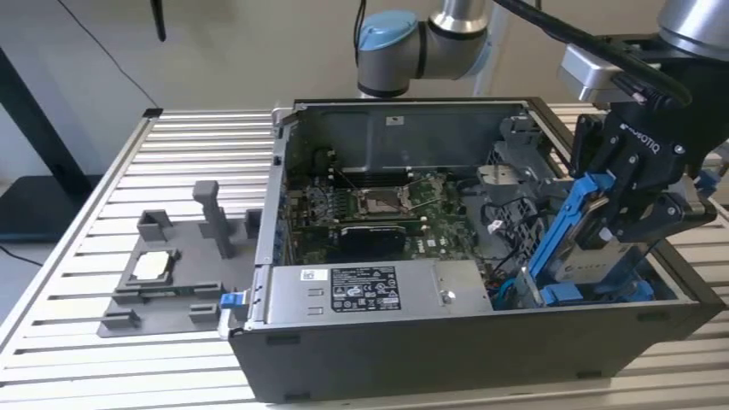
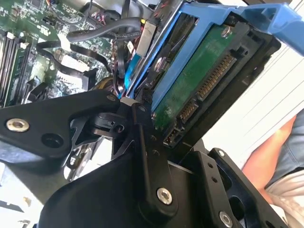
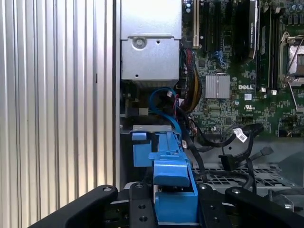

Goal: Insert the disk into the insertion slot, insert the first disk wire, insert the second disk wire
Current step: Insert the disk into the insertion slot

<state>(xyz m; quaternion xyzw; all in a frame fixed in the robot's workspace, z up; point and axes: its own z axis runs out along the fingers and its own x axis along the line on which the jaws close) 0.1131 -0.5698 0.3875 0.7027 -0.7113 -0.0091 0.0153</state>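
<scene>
Gripper (image 1: 624,224) clamped on the disk (image 1: 566,229), which stands tilted with its lower end at the insertion slot (image 1: 586,295). The power-supply box (image 1: 341,290) bears a white printed label.

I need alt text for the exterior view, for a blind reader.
The gripper holds the disk tilted, its lower end at the insertion slot, in a corner of the open computer case, on the exterior view's right.

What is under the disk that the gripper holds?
The insertion slot with blue tabs, in a corner of the computer case. The disk covers the slot's inside.
</scene>
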